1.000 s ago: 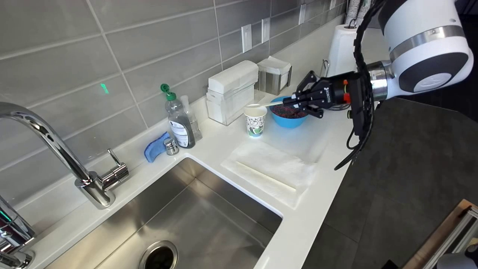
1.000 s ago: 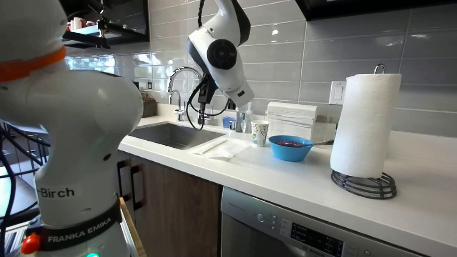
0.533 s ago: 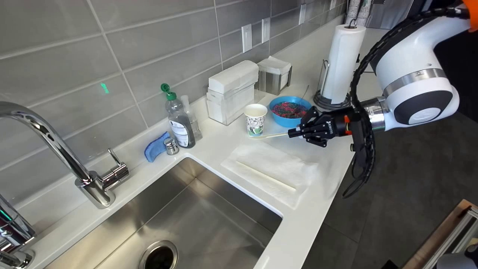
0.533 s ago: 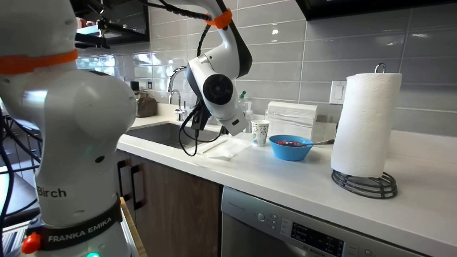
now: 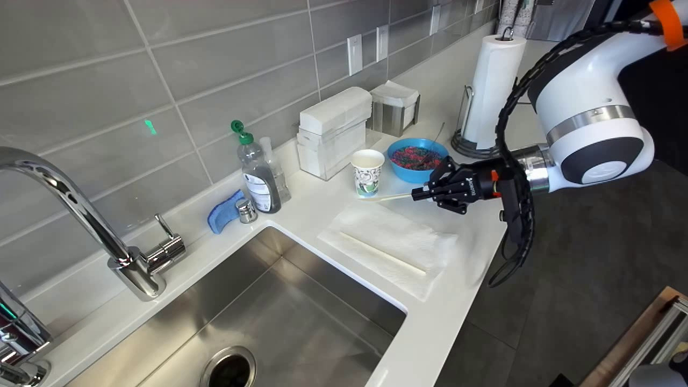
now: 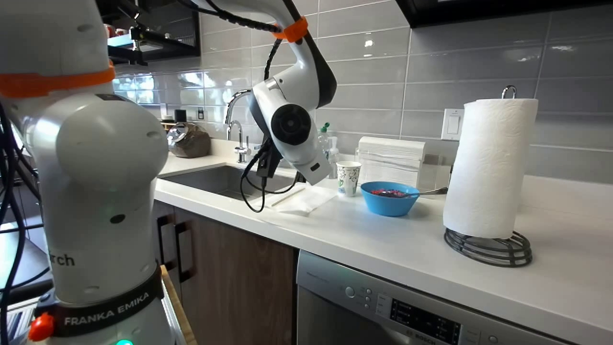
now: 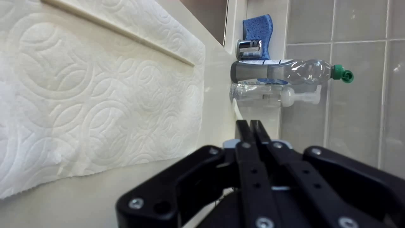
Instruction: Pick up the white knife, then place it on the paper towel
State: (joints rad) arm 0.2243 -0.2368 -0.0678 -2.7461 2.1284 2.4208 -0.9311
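My gripper is shut on the white knife, a thin pale utensil that points out past the fingertips toward the wall side. The knife is held near level, well above the counter. In the wrist view the white knife shows as a short strip ahead of my gripper; the rest is hidden by the fingers. The paper towel lies flat by the sink, with a long pale stick on it. The towel also fills the left of the wrist view. My gripper is above the towel.
A patterned paper cup and a blue bowl with a spoon stand close to my gripper. A soap bottle, a napkin box and an upright paper roll stand nearby. The steel sink borders the towel.
My gripper has come nearly straight down with the knife, still well above the counter. Over the last half second it moved only slightly. The towel and stick have not moved.
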